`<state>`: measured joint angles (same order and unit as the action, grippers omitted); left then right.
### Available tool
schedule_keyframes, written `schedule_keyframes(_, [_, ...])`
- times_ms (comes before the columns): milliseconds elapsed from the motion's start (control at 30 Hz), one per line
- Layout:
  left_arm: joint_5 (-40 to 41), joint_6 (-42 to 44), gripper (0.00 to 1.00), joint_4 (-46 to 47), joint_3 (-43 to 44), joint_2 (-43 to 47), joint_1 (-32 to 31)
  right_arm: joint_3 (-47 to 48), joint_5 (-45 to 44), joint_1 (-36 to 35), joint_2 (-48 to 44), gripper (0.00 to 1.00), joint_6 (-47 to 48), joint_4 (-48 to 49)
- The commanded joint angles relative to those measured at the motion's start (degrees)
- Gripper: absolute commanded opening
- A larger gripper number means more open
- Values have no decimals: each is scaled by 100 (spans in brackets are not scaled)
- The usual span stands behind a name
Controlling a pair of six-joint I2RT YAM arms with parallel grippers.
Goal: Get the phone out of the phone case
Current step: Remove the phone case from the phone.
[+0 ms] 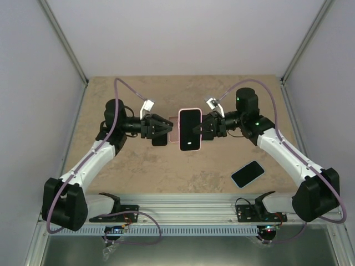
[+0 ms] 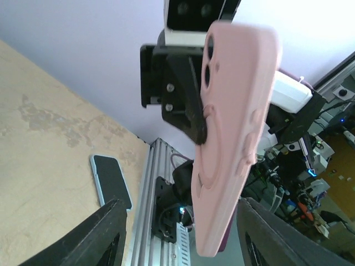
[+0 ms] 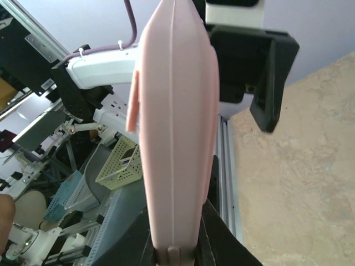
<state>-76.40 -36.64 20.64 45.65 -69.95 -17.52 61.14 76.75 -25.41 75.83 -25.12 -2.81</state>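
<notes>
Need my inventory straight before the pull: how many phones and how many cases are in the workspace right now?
Phones: looks like 4, the cased phone held in the air, the loose phone lying on the table and what look like two more behind the raised phone
Cases: 2, the pink case around the raised phone and another pink case lying on the table behind it
Total: 6

No text, brand or number is showing legibly in any view. The raised pink phone case [image 2: 233, 138] is showing a plain back, and the loose phone [image 1: 247, 173] lying on the tabletop [image 1: 138, 166] is showing a blank dark screen.
</notes>
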Motion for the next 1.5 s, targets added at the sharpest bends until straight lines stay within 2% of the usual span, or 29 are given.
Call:
schedule_keyframes(0, [3, 30, 57, -6, 348, 190, 99, -41, 33, 16, -218, 1, 699, -585])
schedule_keyframes(167, [472, 718, 53, -1143, 888, 119, 87, -76, -122, -11, -218, 1, 1125, -1002])
schedule_keyframes(333, [660, 738, 49, -1231, 1037, 32, -18, -87, -279, -132, -220, 1, 1402, -1226])
schedule_keyframes(667, [765, 1321, 46, -1902, 1279, -71, -349, -47, -358, -285, -176, 1, 1505, -1334])
schedule_keyframes(833, [774, 865, 41, -1488, 1171, -90, -329, -16, -280, -357, -191, 1, 1705, -1482])
schedule_keyframes(1067, [787, 145, 24, -557, 692, -132, -122, 69, 174, -362, -279, 1, 1998, -1634])
schedule_keyframes(1300, [722, 208, 20, -531, 555, -207, -100, 209, 588, -377, -297, 1, 2130, -1770])
schedule_keyframes(1467, [513, -418, 15, 301, 291, -308, -28, 341, 791, -419, -306, 1, 2343, -2007])
